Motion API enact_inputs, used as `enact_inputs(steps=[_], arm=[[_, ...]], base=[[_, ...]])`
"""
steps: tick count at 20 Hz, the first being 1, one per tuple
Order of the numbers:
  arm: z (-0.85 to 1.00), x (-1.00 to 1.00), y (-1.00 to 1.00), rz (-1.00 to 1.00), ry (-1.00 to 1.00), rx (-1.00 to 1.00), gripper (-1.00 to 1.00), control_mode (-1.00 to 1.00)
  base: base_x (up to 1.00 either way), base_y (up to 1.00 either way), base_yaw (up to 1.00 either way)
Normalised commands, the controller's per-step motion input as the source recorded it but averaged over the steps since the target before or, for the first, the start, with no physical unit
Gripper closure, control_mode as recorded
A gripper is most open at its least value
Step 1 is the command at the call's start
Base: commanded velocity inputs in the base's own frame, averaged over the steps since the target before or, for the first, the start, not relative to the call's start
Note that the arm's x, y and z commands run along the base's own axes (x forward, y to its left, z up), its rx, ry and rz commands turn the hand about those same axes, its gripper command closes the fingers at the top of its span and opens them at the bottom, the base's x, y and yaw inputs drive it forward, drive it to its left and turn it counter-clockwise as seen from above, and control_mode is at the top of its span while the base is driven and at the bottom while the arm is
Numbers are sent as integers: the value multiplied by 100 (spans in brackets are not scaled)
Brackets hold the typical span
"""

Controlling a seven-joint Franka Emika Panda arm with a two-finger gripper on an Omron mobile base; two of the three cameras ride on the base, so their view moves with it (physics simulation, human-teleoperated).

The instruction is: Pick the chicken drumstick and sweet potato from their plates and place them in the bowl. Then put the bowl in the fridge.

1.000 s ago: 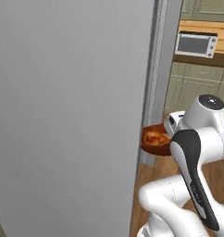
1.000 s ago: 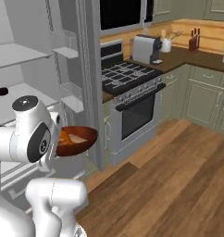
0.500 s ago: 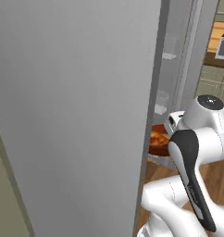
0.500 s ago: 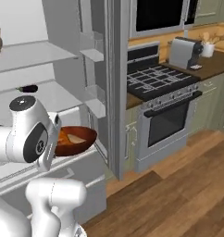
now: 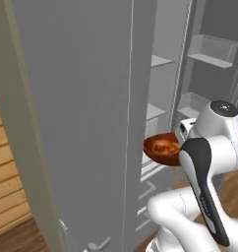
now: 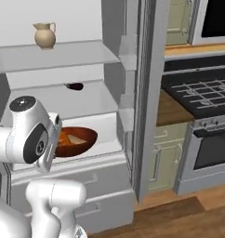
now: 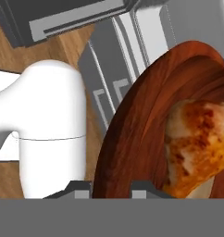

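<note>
The end effector point(image 7: 111, 187), clamped on the rim of the glossy reddish-brown wooden bowl point(image 6: 77, 140), carries the orange-brown roasted drumstick point(image 7: 199, 143). The base has swung toward the tall grey fridge point(image 6: 63, 56); shelving comes next

bowl point(image 6: 79, 141): reddish-brown, level, aloft | chicken drumstick point(image 7: 200, 146): inside | fridge point(image 6: 86, 100): open

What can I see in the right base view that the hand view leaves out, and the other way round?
Right base view alone: the fridge's open shelves with a small tan jug on top and a dark item below, plus a stove at the right. Hand view alone: a close look at the chicken drumstick, and the tool shut on the bowl's rim. Both: the reddish-brown bowl with food inside, and the fridge's lower drawers.
</note>
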Motion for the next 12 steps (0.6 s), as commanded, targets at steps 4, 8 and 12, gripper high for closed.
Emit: enact_inputs(steps=[4, 8, 12], arm=[[0, 0, 0, 0, 0, 0, 100, 100], [0, 0, 0, 0, 0, 0, 100, 100], [0, 0, 0, 0, 0, 0, 100, 100]], base=[[2, -58, 53], [1, -43, 52], [9, -42, 47]])
